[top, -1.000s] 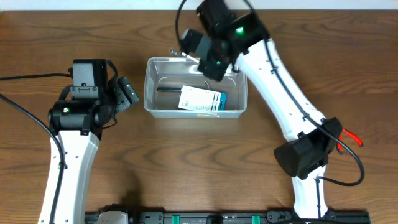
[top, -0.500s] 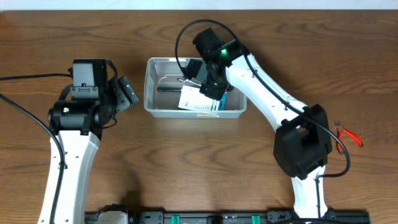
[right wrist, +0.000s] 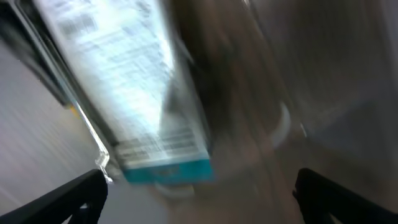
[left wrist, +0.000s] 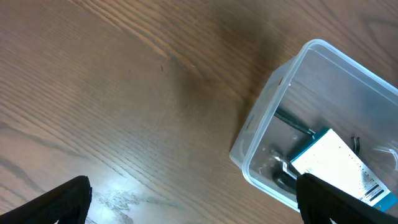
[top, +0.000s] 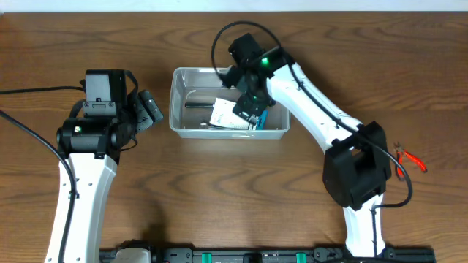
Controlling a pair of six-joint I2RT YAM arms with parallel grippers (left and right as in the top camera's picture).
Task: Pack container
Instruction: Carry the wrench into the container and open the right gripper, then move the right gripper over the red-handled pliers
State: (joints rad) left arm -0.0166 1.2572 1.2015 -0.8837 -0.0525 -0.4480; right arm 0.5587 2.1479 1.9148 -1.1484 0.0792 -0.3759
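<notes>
A: Where does the container [top: 175,102] sit?

B: On the wooden counter [top: 219,190], toward its far edge, between the two arms. It is a clear tub with rounded corners and a rim; the left wrist view shows one end of it.

A: And inside?

B: A blue-and-white box [top: 228,117] lies tilted in the middle, its white face up. A dark bar [top: 197,104] lies alongside it toward the left wall.

A: Can the box's label be read?

B: No. There are rows of fine print and what looks like a barcode (sharpest in the left wrist view), but no word is legible. The right wrist view is blurred.

A: The arms?

B: The right tool [top: 248,113] hangs over the box within the tub's outline, its fingers spread wide with nothing between them; contact with the box cannot be judged. The left tool [top: 150,108] is just beside the tub's left wall, fingers also apart and empty.

A: Anything further out?

B: Red-handled pliers [top: 408,159] lie on the counter, well apart to the right.
</notes>
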